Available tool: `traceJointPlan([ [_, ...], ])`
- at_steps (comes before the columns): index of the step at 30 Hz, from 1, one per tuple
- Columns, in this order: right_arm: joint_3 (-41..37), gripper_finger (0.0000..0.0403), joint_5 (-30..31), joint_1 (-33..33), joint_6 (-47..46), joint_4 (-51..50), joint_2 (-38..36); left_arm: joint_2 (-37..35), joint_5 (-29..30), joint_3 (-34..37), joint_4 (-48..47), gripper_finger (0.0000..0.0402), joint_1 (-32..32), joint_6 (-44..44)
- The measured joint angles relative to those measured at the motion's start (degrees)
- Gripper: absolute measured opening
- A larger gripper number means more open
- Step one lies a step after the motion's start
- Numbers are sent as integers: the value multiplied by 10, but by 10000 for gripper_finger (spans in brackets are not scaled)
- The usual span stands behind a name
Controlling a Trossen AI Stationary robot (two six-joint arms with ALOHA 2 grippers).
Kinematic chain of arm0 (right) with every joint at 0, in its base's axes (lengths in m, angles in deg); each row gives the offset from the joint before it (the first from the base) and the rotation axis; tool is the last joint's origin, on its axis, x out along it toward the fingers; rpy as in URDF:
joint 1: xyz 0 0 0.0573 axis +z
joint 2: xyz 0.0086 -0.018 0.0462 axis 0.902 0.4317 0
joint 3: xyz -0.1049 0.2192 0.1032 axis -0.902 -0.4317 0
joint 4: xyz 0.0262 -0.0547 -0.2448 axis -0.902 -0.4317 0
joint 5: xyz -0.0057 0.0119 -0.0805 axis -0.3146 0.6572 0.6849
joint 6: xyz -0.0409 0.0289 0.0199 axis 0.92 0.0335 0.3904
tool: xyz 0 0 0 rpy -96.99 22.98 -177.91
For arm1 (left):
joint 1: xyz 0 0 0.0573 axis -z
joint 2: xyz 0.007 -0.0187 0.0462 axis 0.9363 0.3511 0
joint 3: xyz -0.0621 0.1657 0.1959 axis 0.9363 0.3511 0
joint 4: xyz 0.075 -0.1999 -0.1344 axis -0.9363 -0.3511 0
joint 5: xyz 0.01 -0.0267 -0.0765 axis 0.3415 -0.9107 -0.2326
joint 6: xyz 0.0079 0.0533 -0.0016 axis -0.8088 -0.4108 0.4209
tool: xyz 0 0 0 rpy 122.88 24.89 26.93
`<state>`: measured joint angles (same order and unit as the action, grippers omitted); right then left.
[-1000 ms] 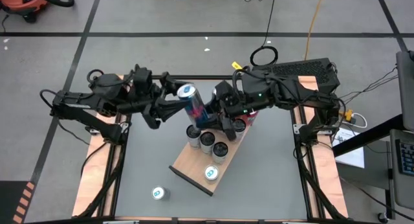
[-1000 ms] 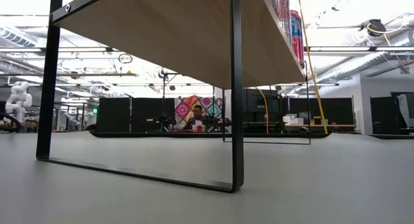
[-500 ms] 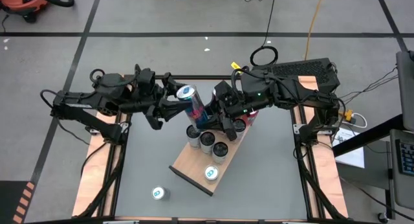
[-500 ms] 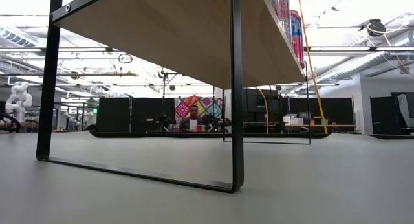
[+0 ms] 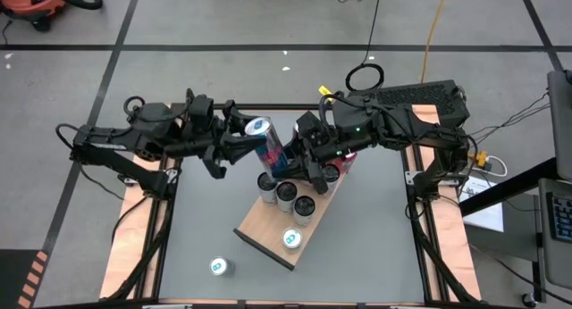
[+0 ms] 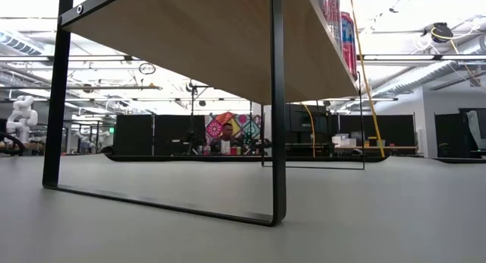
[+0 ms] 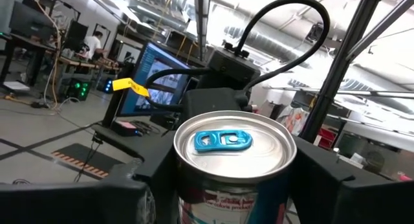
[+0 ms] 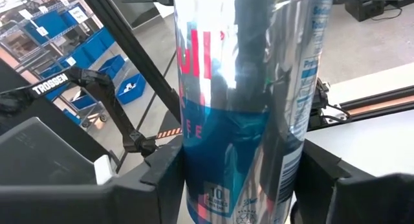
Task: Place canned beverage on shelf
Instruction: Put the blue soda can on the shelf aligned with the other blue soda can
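Observation:
A tall blue, red and silver can (image 5: 271, 145) hangs tilted above the far end of the shelf (image 5: 264, 227), its top toward the far left. My right gripper (image 5: 291, 157) is shut on its lower half. My left gripper (image 5: 251, 139) stands at its upper part, with a finger on either side just below the blue-tabbed lid (image 7: 234, 146). Several cans (image 5: 286, 194) stand upright on the wooden shelf, and one (image 5: 291, 239) stands alone near its near end. From table height the shelf (image 6: 197, 35) shows as a raised board on black legs. My left gripper has a finger (image 7: 152, 185) close on each side of the can's upper wall (image 7: 194, 198); whether they touch it I cannot tell. My right gripper pinches the can's lower half (image 8: 194, 179) between its two fingers (image 8: 162, 175). It comes about level from the table's right, fingers across the can. The can is lifted clear of the shelf and tilted.
One loose can (image 5: 220, 267) stands on the grey tabletop near the front left. A red can (image 5: 348, 157) shows under the right arm at the shelf's far end. The shelf's black leg (image 6: 278, 111) stands on the tabletop.
My left gripper has narrowed its fingers around the can's upper part. Both arms and the can have kept their place.

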<state>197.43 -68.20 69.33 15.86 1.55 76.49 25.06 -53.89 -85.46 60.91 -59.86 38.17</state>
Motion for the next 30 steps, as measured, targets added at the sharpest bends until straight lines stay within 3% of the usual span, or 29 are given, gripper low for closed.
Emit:
traceJointPlan([
  [6,0,203,-1,0,0,1,0,0,8,0,6,225,6,3],
  [19,1,316,2,0,27,-51,-16,-6,50,1,3,226,32,20],
  [30,0,327,33,-31,46,-135,-44,-32,62,1,7,226,34,37],
])
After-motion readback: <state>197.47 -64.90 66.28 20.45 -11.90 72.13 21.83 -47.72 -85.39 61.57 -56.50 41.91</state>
